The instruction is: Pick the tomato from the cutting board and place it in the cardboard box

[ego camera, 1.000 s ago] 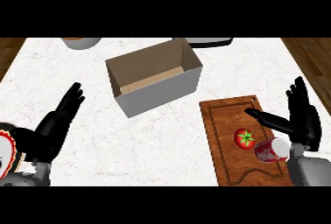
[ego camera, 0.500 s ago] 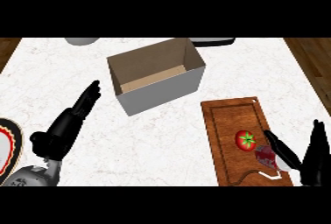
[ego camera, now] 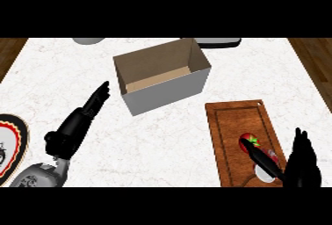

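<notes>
Lying on cutting board point(ego camera: 227, 132), tomato point(ego camera: 251, 141) beside right robot hand point(ego camera: 302, 172) thumb, fingers point(ego camera: 300, 144) spread apart

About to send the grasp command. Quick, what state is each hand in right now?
Left hand: open, fingers straight, holding nothing.
Right hand: open next to the tomato, not curled round it.

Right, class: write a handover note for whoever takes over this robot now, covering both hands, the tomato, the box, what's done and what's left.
Left hand: open, holding nothing, over the counter left of the cardboard box.
Right hand: open, beside the tomato, not gripping it.
Tomato: on the cutting board, right of the box.
Done: nothing picked yet.
Left: grasp the tomato, carry it to the box, release it inside.
</notes>
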{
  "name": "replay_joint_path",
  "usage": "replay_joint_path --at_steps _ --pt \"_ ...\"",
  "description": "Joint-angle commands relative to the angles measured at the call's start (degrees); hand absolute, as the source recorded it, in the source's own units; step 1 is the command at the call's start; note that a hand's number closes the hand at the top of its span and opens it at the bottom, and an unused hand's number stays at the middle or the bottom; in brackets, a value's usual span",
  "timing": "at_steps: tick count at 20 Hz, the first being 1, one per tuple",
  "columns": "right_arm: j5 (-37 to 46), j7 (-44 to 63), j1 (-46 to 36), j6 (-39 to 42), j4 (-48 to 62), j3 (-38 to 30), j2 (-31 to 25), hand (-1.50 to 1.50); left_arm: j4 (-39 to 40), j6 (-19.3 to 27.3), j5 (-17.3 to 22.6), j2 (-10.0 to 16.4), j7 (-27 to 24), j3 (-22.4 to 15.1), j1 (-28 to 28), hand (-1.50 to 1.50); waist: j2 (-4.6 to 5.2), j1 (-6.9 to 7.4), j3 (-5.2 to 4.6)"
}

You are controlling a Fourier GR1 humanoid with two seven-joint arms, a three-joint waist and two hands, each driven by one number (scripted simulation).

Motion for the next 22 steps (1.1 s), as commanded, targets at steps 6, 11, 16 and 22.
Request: replay_joint_path --at_steps 6,11,16,22 --pt "14.3 31.4 -4.3 26.7 -20.7 10.2 9.7 -1.5 1.7 -0.1 -1.4 -2.2 0.6 -1.1 -3.0 0.0 0.21 1.31 1.16" --pt "19.3 36.9 -7.5 32.2 -23.5 11.8 14.8 -1.5 4.3 -2.3 -1.1 -2.7 0.4 1.1 -4.4 0.0 0.44 1.92 1.46" --pt "18.0 35.6 -10.1 31.1 -15.3 8.7 15.0 -1.5 6.3 -2.2 -2.5 -4.7 -2.4 1.2 -3.0 0.0 0.58 2.24 1.49" --pt "15.4 37.2 -9.5 28.8 -12.1 8.6 15.0 -1.5 3.5 -1.6 -4.2 -6.4 2.7 0.7 -5.5 0.0 0.44 2.31 1.53"
